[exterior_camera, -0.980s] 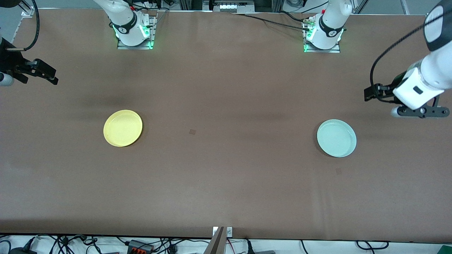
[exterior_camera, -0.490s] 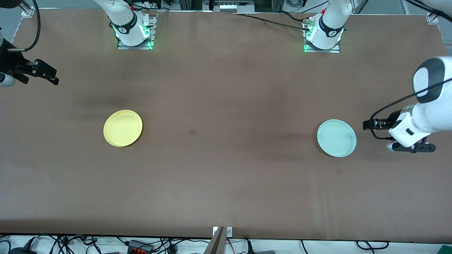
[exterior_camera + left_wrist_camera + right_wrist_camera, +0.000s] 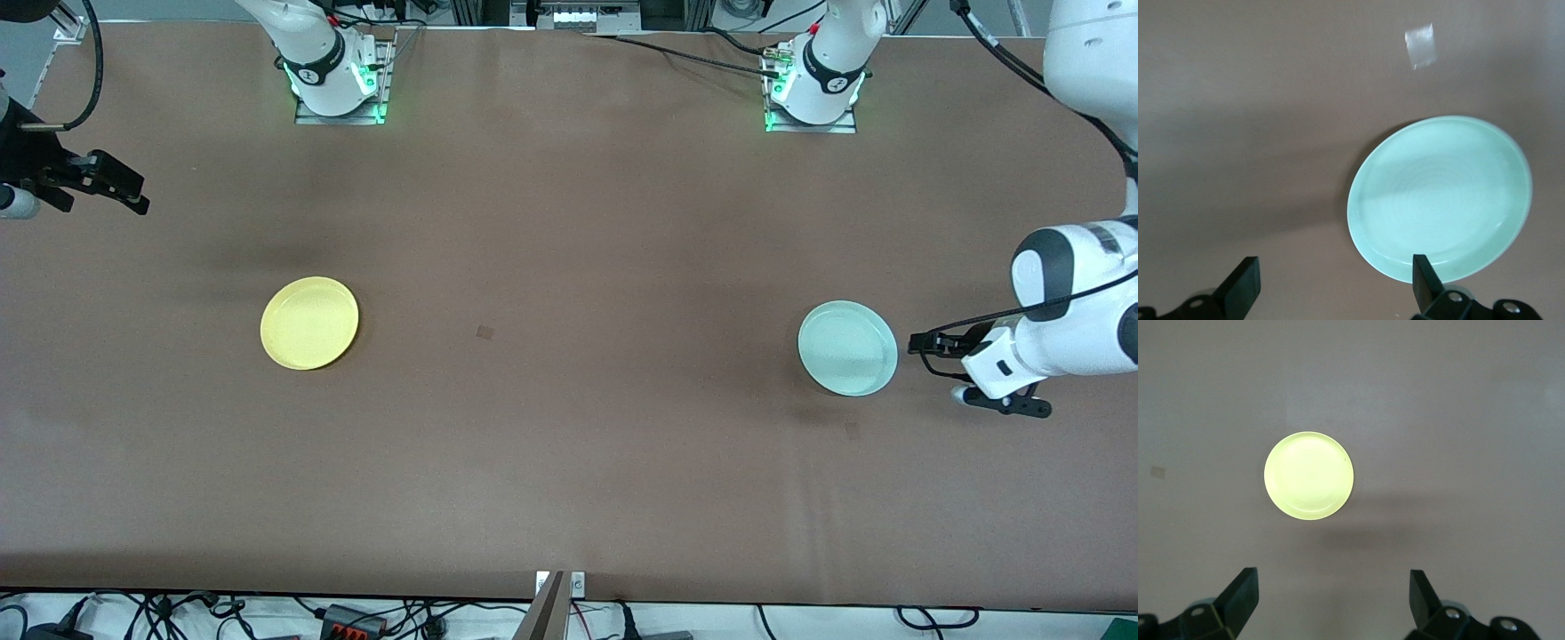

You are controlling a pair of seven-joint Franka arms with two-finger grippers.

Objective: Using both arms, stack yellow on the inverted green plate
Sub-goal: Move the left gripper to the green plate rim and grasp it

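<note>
Brown cloth-covered counter (image 3: 569, 498) filling nearly the whole front view. Two white jointed arms based along the upper edge of that frame. Left arm (image 3: 1080, 311) reaching down to mid-height at its own end. Right arm barely in frame at the other end, waiting.

Round, shallow, bright yellow plastic plate (image 3: 309, 323) flat on the counter at mid-height, toward the right arm's end. Round, shallow, pale mint-green plastic plate (image 3: 847, 348) at about the same height, toward the left arm's end, well apart from the yellow one. Hollow side up, rim upward, so not yet inverted.

Left gripper (image 3: 920, 344) still well above the level of the green plate, off to the side of its rim but not touching, jaws spread wide and empty. Right gripper (image 3: 133, 190) in the upper part of the frame, over the counter's end, well apart from the yellow plate, jaws likewise wide and empty.

Judged progress: nothing done yet. Left to do: grasping and flipping the green plate, then lifting the yellow and setting it on top.
</note>
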